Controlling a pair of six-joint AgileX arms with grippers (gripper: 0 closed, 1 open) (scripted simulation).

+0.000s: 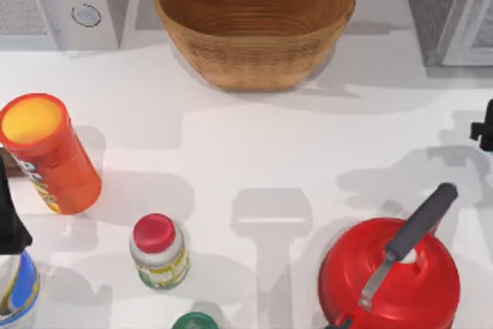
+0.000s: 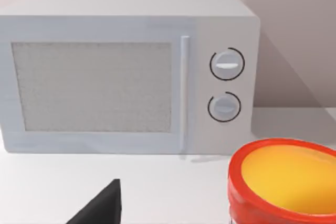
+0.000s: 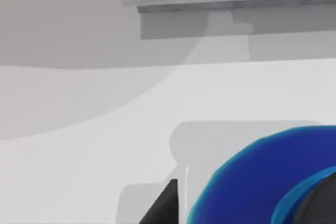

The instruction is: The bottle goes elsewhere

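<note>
The bottle [image 3: 252, 182] looms close in the right wrist view, showing a dark blue shoulder, a cyan rim and a black cap. It hangs above the white table. One dark finger [image 3: 165, 203] of my right gripper presses against its side, so the gripper is shut on it. In the top view my right gripper [image 1: 484, 125] shows as a dark shape at the table's right edge, and the bottle itself is out of that frame. My left arm [image 1: 8, 213] sits at the left edge beside the orange canister [image 1: 50, 152].
A woven basket [image 1: 254, 25] stands at the back centre and a microwave [image 2: 126, 72] at the back left. A red kettle [image 1: 389, 275] is front right, a red-capped jar [image 1: 158, 252] front left, a green lid [image 1: 192, 321] at the front edge, a blue-white can [image 1: 19, 290] front left.
</note>
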